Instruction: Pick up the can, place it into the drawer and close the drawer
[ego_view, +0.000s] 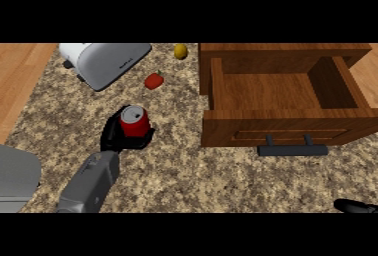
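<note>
The can (134, 121) is red with a silver top, and it stands upright on the speckled surface (184, 175), its long axis running straight up so that the round lid faces the ceiling. It sits left of the middle of the surface, well apart from the drawer (284, 92) to its right.

The left hand (119, 136) is at the can: black fingers curl round the lower part of it from the near side and from the left, so the hand is gripping the can, and only the upper body and the lid of the can show above the fingers. The grey forearm (90, 182) runs down and slightly left from the hand toward the lower edge of the view.

The drawer is pulled out of its wooden cabinet (284, 52) and stands open, its bare wooden floor showing between the side walls. Its front panel faces the near side, with a dark bar handle (292, 149) sticking out from it.

Of the right hand (356, 206) only a small black part shows at the lower right corner; I cannot tell how its fingers stand.

Farther back, a white toaster (103, 62) lies at the upper left. A small red fruit (153, 80) lies between the toaster and the cabinet, and a small yellow one (181, 51) lies beyond it, just beside the cabinet's left side.
</note>
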